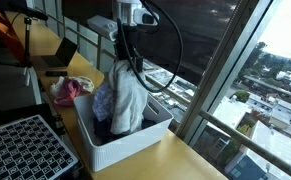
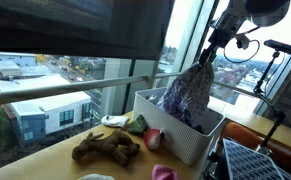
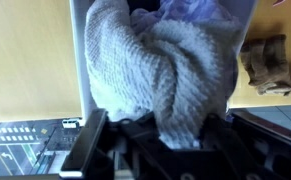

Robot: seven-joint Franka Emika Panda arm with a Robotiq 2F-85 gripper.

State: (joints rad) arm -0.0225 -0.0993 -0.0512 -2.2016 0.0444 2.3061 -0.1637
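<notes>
My gripper [image 1: 126,62] is opening to release a pale knitted cloth [image 1: 125,95] hanging over a white plastic bin [image 1: 125,148]. In an exterior view the cloth [image 2: 188,95] looks grey-purple and drapes down into the bin [image 2: 185,143] from the gripper [image 2: 207,58]. In the wrist view the cloth [image 3: 160,70] fills the middle, between the black fingers [image 3: 173,140]. The cloth's lower end rests among darker fabric inside the bin.
A brown plush toy [image 2: 107,148], a pink item [image 2: 153,139] and a green-white item [image 2: 125,122] lie on the wooden table beside the bin. A pink cloth [image 1: 67,90] lies behind the bin. A black grid tray [image 1: 25,150] sits nearby. Large windows border the table.
</notes>
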